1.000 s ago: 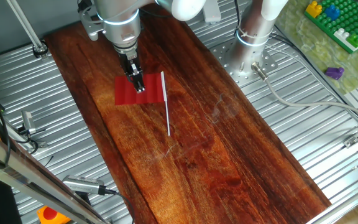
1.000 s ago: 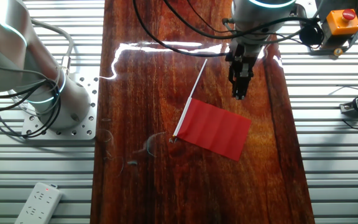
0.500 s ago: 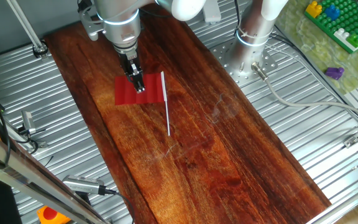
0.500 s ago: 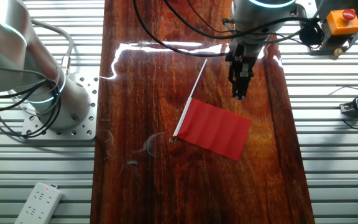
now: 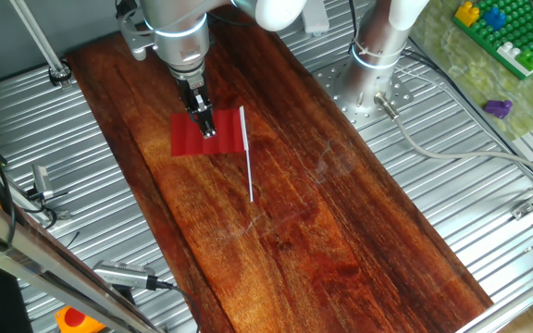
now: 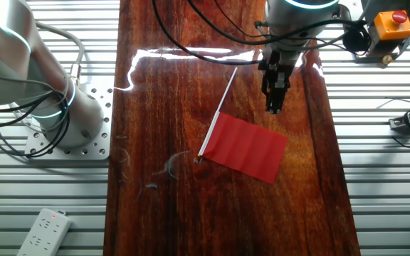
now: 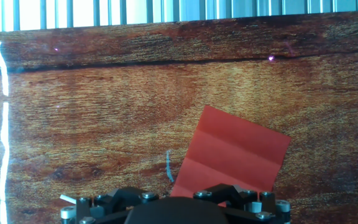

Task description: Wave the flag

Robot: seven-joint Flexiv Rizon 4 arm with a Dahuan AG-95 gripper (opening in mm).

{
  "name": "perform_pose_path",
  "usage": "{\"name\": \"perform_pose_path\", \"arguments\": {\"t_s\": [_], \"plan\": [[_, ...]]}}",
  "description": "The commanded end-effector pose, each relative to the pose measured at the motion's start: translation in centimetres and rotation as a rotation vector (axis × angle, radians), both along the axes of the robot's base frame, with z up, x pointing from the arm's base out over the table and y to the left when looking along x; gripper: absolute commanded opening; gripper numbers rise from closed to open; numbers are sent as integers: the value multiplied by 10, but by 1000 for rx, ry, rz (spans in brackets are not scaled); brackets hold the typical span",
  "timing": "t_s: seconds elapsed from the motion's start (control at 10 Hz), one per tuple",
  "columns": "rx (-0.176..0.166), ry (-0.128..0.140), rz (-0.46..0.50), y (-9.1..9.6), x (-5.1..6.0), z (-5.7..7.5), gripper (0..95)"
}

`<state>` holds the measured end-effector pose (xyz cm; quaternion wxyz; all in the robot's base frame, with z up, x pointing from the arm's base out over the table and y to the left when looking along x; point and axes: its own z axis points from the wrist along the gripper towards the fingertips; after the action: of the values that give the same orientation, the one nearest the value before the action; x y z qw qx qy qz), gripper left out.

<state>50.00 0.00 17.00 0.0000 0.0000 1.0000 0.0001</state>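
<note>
Above the worktop, tool: our tool (image 6: 275, 107) hangs point-down over the wooden worktop (image 5: 340, 250), empty. Its fingers look drawn close together in both fixed views, though they are too dark and slim for us to be sure, so we cannot tell their state; the hand view shows only the base of the tool.

Tool to flag: in the other fixed view our fingertips sit just beside the stick (image 6: 226, 92) and near the top edge of the red cloth; in one fixed view they overlap the cloth (image 5: 188, 137). We judge that we are over the flag without touching it.

Flag: the flag (image 6: 246, 146) lies flat on the worktop, cloth spread with faint fold lines, thin white stick running out from one edge. In the hand view the cloth (image 7: 232, 155) sits low and right of centre.

Step in hand: we judge this to be the approach, before any pick-up; no waving has started.

Next move: we would need to part the fingers, line them across the bare stick away from the cloth, come down to the wood and close.

Care: the stick is thin and lies flush, so we expect it could roll or slip from a loose grip.
</note>
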Motion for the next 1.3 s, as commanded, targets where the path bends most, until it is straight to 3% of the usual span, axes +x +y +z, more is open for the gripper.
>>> {"name": "perform_pose_path", "arguments": {"t_s": [0.1,0.2,1.3], "plan": [[0,0,0,0,0,0,0],[87,162,175,0,0,0,0],[90,197,177,-1,-2,7,0]]}}
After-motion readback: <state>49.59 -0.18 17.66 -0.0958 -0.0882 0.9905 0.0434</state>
